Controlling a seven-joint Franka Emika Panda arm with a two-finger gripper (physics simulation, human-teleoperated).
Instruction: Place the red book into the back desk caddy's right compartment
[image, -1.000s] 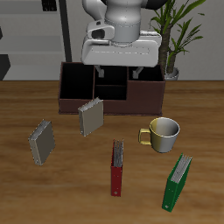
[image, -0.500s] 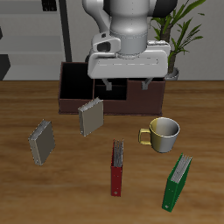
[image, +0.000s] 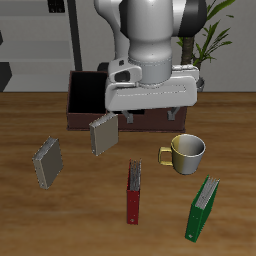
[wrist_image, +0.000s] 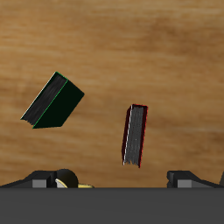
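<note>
The red book (image: 133, 192) stands upright on the table near the front edge, grey page edges up; in the wrist view (wrist_image: 135, 135) it stands on bare wood. My gripper (image: 150, 116) hangs open and empty above the table just in front of the back desk caddy (image: 84, 98), well behind the book. My fingers (wrist_image: 188, 178) stand wide apart in the wrist view. The gripper's body hides most of the caddy, including the right compartment.
A cream mug (image: 186, 152) stands beside the red book, farther back. A green book (image: 204, 208) lies near the front edge, also in the wrist view (wrist_image: 52, 101). Two grey books (image: 103, 133) (image: 47, 162) stand tilted on the table. A potted plant (image: 205, 45) stands behind.
The gripper has come forward from over the caddy toward the table's front and now covers more of the caddy. It stays open. The books and mug have not moved.
</note>
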